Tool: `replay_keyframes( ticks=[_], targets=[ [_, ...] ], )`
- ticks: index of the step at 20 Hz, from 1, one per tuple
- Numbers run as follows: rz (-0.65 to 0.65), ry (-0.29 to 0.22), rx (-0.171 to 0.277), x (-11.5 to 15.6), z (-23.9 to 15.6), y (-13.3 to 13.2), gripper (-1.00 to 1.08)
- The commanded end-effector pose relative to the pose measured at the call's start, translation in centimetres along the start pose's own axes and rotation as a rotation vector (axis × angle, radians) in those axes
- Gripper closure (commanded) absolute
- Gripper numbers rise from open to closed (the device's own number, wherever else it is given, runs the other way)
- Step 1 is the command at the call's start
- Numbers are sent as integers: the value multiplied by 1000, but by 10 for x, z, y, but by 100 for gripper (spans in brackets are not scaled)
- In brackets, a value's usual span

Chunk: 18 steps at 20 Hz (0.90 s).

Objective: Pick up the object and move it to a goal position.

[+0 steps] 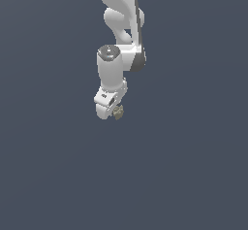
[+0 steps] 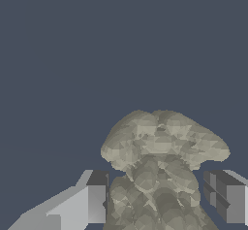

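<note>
The gripper is closed on the object, one finger against each flank of the lumpy khaki body, whose broader cap stands out beyond the fingertips. In the exterior view the object peeps out just under the gripper. Judged step: carrying. No goal marker is visible; the next move calls for steady travel with the grip kept firm.

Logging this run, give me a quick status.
Pincer shut on the lumpy khaki object. Object sits between the fingers. Nothing seen in the way.
</note>
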State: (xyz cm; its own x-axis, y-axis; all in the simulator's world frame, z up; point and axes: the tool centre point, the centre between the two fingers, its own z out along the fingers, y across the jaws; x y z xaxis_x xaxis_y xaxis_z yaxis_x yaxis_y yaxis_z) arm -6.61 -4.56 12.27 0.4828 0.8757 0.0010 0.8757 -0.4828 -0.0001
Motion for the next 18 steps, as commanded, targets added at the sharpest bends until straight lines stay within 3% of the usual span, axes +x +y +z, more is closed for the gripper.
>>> replay_keyframes(
  ticks=[1, 18],
  targets=[
    [0, 1, 0, -3, -22, 7, 108],
    [0, 1, 0, -24, -180, 63, 108]
  ],
)
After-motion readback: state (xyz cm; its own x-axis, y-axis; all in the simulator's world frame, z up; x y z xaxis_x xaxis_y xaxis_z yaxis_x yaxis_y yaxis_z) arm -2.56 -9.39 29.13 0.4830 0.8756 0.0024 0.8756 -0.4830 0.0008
